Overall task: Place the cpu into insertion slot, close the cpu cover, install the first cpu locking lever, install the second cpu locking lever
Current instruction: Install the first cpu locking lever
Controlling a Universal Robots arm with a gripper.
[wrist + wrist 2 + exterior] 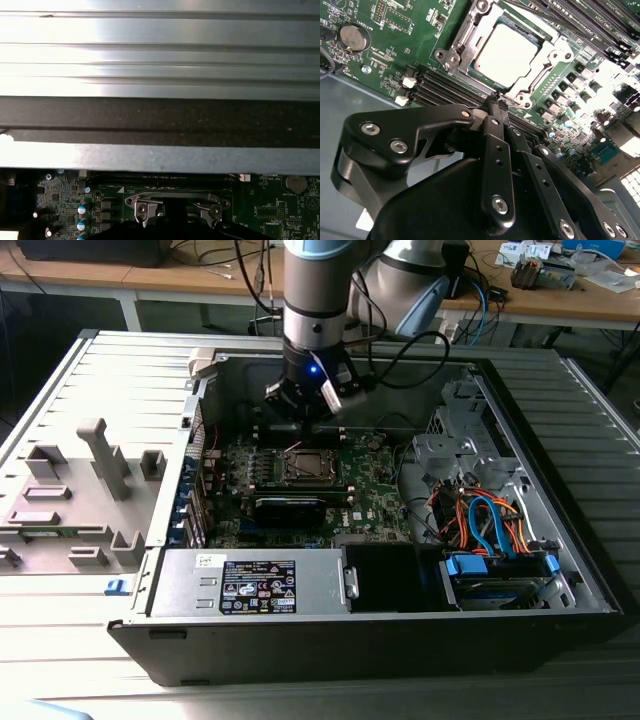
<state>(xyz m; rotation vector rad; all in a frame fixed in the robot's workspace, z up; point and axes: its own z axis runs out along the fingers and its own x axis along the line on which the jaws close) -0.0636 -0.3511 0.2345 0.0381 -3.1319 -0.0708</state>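
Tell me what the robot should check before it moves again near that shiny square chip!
1. Silver-grey square cpu sitting in the metal-rimmed insertion slot: ok.
2. Thin silvery cpu cover lying flat around the chip: ok.
3. Black gripper closed, tips just beside the socket's edge: ok.
4. Locking levers latched: cannot tell.
5. Tips pinching anything: cannot tell.
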